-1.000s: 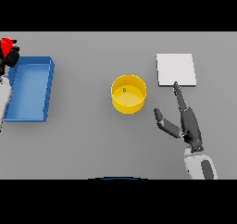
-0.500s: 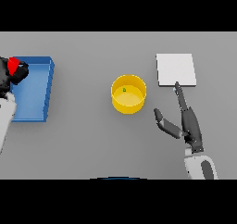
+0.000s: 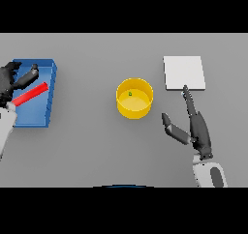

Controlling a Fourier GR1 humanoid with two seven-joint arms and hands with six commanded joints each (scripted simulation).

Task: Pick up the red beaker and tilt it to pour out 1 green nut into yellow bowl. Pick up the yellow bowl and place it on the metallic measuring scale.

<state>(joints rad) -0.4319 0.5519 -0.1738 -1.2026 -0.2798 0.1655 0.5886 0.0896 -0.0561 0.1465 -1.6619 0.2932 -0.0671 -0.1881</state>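
The red beaker (image 3: 31,94) lies slanted inside the blue tray (image 3: 39,114) at the far left. My left hand (image 3: 10,78) hovers over the tray's upper left corner, fingers spread and open, just above the beaker's near end. The yellow bowl (image 3: 134,99) stands mid-table with one green nut (image 3: 130,94) inside it. To the upper right lies the square pale measuring scale (image 3: 184,72). My right hand (image 3: 198,129) rests open right of the bowl, its straight fingers pointing up at the scale's front edge and its thumb out toward the bowl.
The grey table (image 3: 97,146) runs bare between the tray and the bowl and along the front. Roughly a hand's width separates the bowl from the scale.
My left hand has come in from the left edge over the tray. The red beaker, earlier held in it, now lies slanted in the tray. The right hand has not moved.
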